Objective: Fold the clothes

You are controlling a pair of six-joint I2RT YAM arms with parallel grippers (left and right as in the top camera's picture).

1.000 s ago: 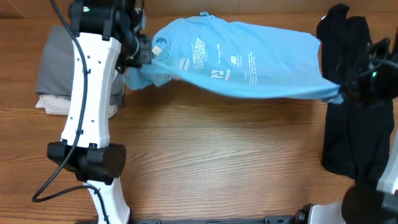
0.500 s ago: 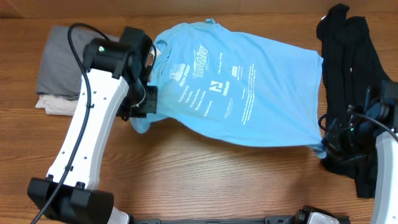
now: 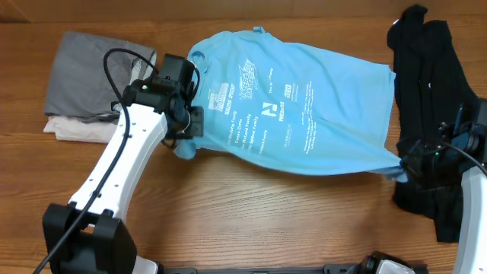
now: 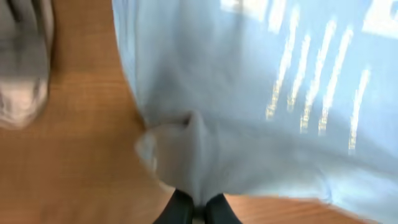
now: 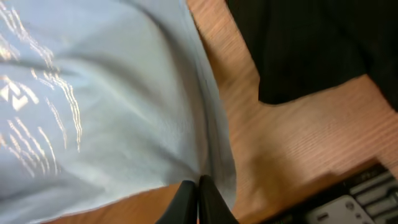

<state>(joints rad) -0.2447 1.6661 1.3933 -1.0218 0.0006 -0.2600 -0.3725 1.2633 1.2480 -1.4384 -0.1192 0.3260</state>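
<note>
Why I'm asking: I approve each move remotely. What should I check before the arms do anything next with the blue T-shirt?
1. Left gripper shut on the T-shirt near a sleeve: ok.
2. Right gripper shut on a hem corner: ok.
3. Print facing up, fabric spread between the two grips: ok.
4. Folded grey and beige garments apart from the T-shirt: ok, wood shows between them.
5. Black garment apart from the held corner: cannot tell; from overhead they look adjacent.
6. Bare table in front of the T-shirt for laying it down: ok.
</note>
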